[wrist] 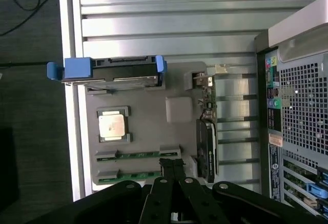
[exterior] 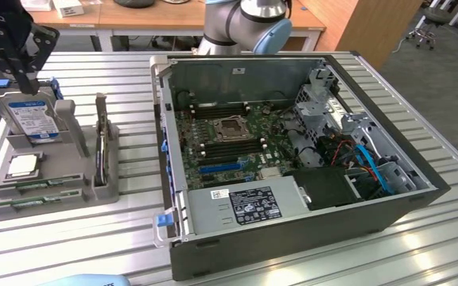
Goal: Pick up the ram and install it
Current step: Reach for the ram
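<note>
Claw [wrist: 171,165] (closed, empty) above ram [wrist: 137,155] in grey tray [wrist: 148,126]

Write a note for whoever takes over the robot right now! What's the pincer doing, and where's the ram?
Pincer: shut, holding nothing, up above the grey tray.
Ram: two green sticks lying in the tray's slots, beside the silver processor.
Done: nothing that shows.
Left: ram not yet lifted, not yet installed in the open computer.
</note>
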Controlling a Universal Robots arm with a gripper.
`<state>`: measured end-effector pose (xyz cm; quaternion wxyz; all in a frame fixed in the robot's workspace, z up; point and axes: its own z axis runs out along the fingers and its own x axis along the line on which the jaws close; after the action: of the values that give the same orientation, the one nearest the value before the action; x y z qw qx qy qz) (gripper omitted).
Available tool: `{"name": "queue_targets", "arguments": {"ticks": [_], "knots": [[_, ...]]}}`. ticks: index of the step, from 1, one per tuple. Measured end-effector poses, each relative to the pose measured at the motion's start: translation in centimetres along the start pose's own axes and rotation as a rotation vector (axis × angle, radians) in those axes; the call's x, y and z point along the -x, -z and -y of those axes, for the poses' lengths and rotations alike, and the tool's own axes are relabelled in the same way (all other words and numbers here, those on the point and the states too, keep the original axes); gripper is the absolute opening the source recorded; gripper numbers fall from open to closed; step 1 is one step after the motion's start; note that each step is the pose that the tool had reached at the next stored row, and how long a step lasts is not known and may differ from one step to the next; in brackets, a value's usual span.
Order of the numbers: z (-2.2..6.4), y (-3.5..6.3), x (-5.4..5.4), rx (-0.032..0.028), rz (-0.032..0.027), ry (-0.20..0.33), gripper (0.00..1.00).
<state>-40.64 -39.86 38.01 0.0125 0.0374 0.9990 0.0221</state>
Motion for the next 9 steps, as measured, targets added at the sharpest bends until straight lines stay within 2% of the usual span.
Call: {"name": "queue_targets", "arguments": {"ticks": [9], "knots": [[0.14,-0.07,-1.9,-0.0001,-0.0002,0.000,0.10]]}}
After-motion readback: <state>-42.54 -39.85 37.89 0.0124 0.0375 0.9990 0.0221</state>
